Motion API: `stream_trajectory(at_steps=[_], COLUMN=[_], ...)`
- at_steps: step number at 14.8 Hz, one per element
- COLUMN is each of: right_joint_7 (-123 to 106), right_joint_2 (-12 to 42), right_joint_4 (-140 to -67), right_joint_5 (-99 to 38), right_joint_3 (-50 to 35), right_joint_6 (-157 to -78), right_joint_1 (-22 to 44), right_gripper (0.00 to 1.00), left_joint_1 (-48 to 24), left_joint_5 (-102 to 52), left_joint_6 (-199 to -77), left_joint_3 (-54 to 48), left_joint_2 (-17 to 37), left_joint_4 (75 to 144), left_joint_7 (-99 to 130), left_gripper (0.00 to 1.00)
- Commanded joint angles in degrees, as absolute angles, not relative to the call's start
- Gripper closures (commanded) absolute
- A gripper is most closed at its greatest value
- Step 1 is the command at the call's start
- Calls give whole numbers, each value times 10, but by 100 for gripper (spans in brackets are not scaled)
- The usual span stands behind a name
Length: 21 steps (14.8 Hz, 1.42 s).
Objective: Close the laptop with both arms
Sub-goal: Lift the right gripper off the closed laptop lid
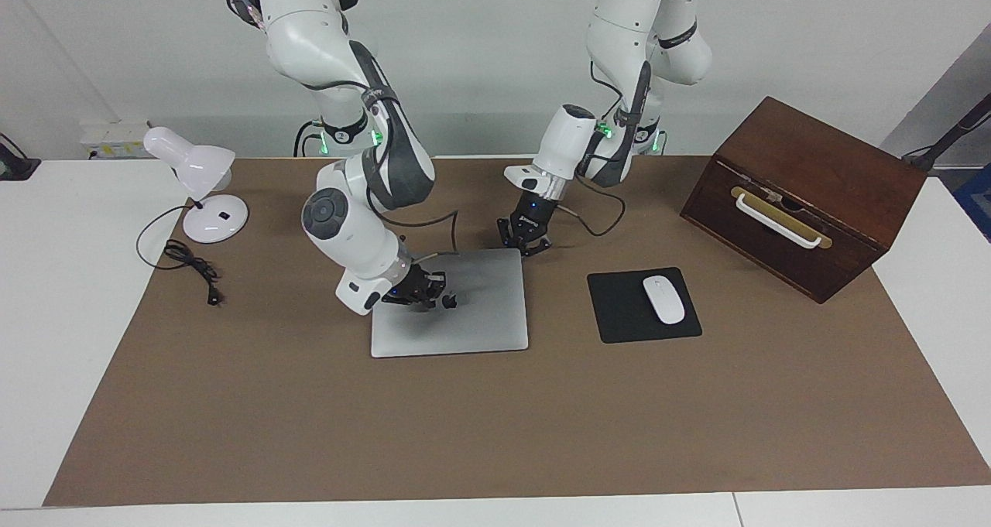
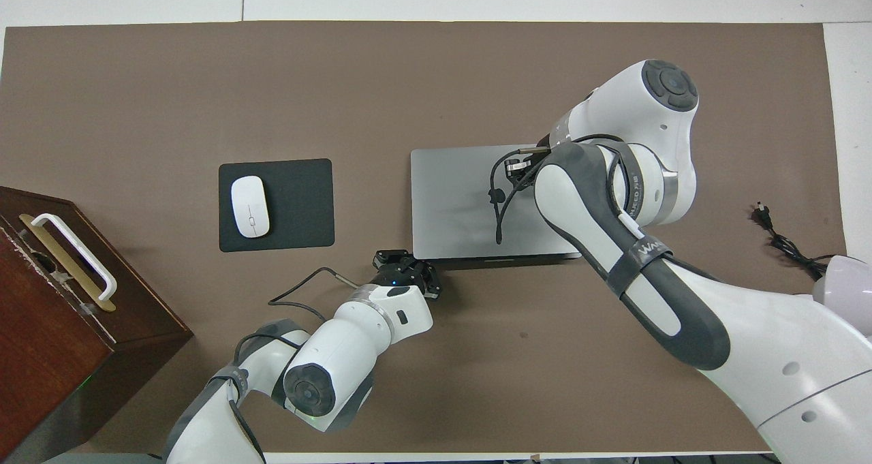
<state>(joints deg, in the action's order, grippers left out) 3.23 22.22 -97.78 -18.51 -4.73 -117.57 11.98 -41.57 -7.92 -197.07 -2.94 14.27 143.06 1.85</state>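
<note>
While the laptop (image 1: 464, 310) lies flat and closed on the brown counter (image 1: 495, 426), its dark apple logo (image 1: 448, 302) shows on the lid. The right end effector (image 1: 430, 289) is clenched just above the lid, beside that logo. The left end effector (image 1: 529, 242) is clenched too, at the laptop's corner nearest the robots. Beside the laptop, toward the left arm's end, a white mouse (image 1: 663, 299) sits on a black pad (image 1: 619, 310).
</note>
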Motion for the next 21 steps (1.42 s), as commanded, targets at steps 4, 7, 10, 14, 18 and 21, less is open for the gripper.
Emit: stream_trajectory(at_steps=[4, 7, 10, 14, 18, 21], right_joint_7=[47, 47, 44, 44, 40, 41], right_joint_2=[148, 121, 99, 73, 67, 62], right_joint_4=[-981, -965, -959, -938, -903, -911], right_joint_5=[-102, -72, -44, -40, -19, -21], right_joint_3=[-49, -49, -49, -42, -33, -33], right_joint_6=[-1116, -1067, -1043, -988, -915, -918], right_joint_1=[106, 104, 103, 98, 77, 69], right_gripper=[89, 64, 0, 0, 0, 0], left_joint_1=[-418, -418, -419, -410, -408, -400], left_joint_5=[-90, -90, -91, -91, -90, -90], left_joint_6=[-1978, -1984, -1984, -1975, -1899, -1799], left_joint_3=[-20, -20, -20, -21, -21, -21], left_joint_2=[191, 191, 185, 159, 105, 42], left_joint_4=[1427, 1427, 1429, 1436, 1445, 1445], left_joint_7=[6, 7, 7, 7, 6, -1], left_gripper=[100, 100, 100, 100, 100, 100])
